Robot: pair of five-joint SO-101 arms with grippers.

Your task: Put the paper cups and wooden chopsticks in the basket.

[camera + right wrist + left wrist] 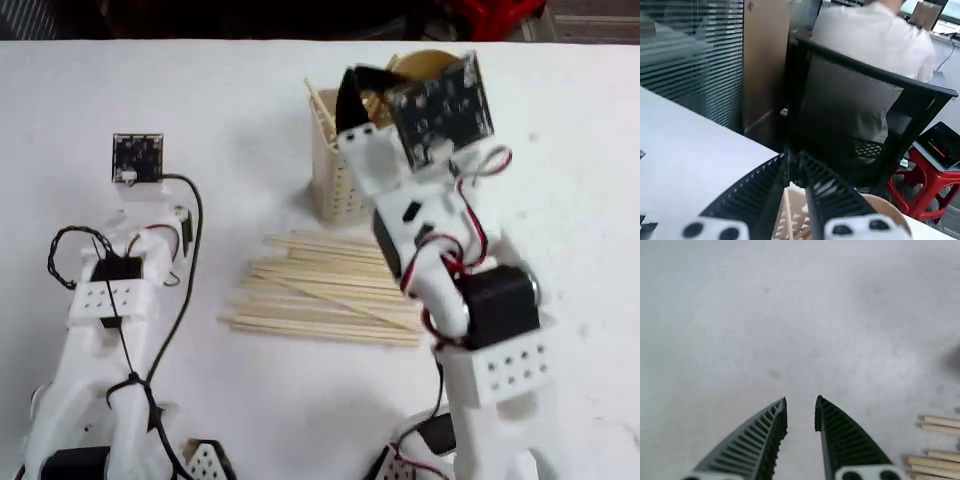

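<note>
A pile of wooden chopsticks (320, 290) lies on the white table between the two arms. Behind it stands a cream perforated basket (330, 190) with one chopstick (320, 108) leaning out of it and a brown paper cup (420, 62) at its far side. My right gripper (350, 95) hovers over the basket's top, shut, tips together (794, 159). Through the gap behind its tips I see the chopstick (787, 205) and the basket (801, 224), and outside the right finger the cup's rim (885, 206). My left gripper (801, 405) stands open over bare table, with chopstick ends (935, 450) off to one side.
The left arm (110, 290) reaches forward along the table's left side with a black cable looping beside it. A black office chair (850, 125) and a red stool (935, 185) stand beyond the table's far edge.
</note>
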